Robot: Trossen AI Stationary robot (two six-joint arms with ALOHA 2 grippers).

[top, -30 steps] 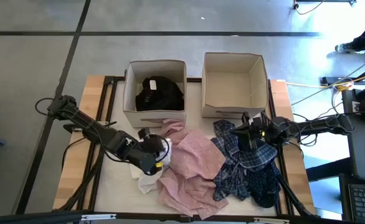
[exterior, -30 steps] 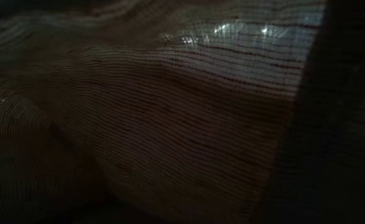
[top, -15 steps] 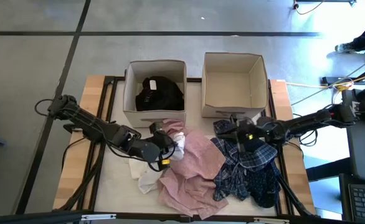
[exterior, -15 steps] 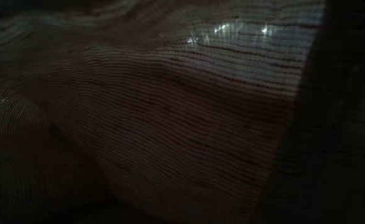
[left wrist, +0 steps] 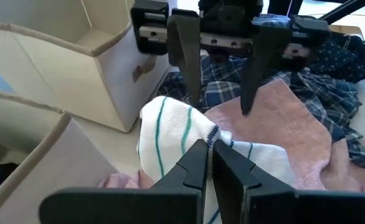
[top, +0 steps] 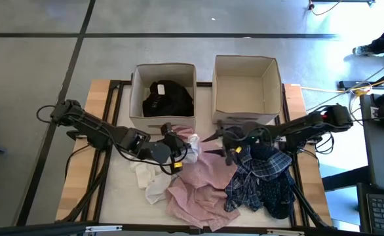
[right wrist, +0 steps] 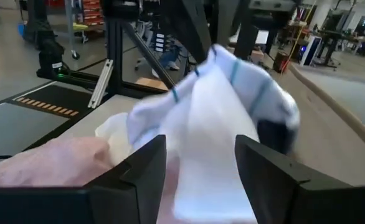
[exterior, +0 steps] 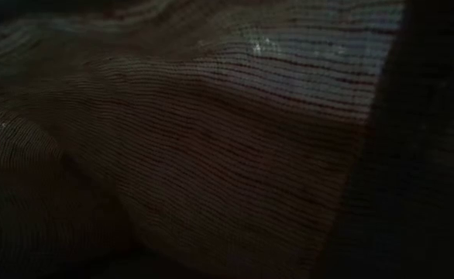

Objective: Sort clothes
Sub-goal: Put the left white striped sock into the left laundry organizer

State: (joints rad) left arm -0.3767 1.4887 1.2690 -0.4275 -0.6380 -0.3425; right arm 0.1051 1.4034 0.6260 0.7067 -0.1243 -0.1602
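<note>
We log: left hand (left wrist: 208, 163) pinched shut on white cloth (left wrist: 176, 134), green-striped, bunched, axis unclear | right hand (top: 226, 145) fingers spread wide, empty, facing cloth above pink garment (top: 205, 177) | plaid garment (top: 261, 164) beside | black garment (top: 168, 97) in left box (top: 138, 72) | no writing legible.
</note>
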